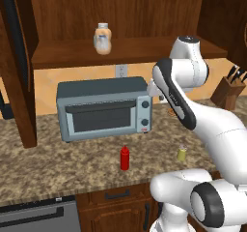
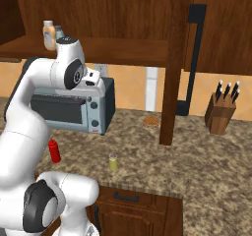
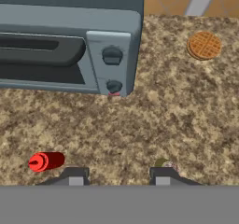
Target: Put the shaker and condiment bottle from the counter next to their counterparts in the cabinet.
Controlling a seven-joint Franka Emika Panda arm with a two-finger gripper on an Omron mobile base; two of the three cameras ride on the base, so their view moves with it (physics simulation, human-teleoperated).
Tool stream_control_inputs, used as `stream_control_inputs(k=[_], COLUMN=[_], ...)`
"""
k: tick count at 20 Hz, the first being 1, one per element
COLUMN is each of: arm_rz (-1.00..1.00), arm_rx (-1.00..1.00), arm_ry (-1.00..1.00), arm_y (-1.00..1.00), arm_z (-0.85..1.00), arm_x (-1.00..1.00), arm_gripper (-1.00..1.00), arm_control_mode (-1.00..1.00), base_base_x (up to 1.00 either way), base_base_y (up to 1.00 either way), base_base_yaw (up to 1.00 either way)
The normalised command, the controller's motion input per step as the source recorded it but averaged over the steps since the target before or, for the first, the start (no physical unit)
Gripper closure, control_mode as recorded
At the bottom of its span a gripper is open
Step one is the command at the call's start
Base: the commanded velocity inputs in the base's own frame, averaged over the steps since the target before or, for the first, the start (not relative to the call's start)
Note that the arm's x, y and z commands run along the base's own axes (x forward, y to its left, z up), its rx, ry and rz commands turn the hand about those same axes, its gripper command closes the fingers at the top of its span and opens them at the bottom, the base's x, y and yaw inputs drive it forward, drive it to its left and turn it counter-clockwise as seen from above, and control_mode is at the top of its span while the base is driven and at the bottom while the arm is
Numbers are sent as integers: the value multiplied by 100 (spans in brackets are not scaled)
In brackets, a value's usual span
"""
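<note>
Hand view looks straight down on the counter (image 3: 154, 125), a brown speckled granite top, with the two dark tips of the claw (image 3: 119, 175) rising at the lower edge. Nothing lies between the tips; they stand well apart, holding nothing, and a wide gap shows between them. To the left of the claw, near its left tip, the condiment bottle (image 3: 46, 161) stands on the granite, seen from above as a red cap and body. Just beside the right tip, the shaker (image 3: 164, 163) peeks out, yellow-green, mostly hidden behind that tip. Ahead of the claw and to the left sits a grey toaster oven (image 3: 70, 45) with two dark knobs; ahead and to the right lies a round waffle (image 3: 204, 45). From the left base view, the arm is raised above the counter, and both task items stand below it, well apart from each other. High above, in the cabinet (image 1: 120, 52), their counterparts (image 1: 102, 38) stand close together on the shelf. A knife block (image 2: 220, 113) stands far to the right.
</note>
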Motion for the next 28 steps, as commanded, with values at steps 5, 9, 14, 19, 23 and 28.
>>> stream_control_inputs(k=[5,9,14,19,23,28], arm_rz=[-1,-1,0,0,1,0], arm_rx=[0,0,0,0,5,-1], arm_ry=[-20,-54,-50,-44,-35,-45], arm_y=[-8,-43,-71,-81,-97,-39], arm_z=[0,-22,-44,-53,-36,-75], arm_x=[-50,-100,-63,-17,0,-55], arm_gripper=[-100,-100,-100,-100,-100,-100], arm_control_mode=[-100,-100,-100,-100,-100,-100], base_base_x=[0,0,0,0,0,0], base_base_y=[0,0,0,0,0,0], base_base_yaw=[0,0,0,0,0,0])
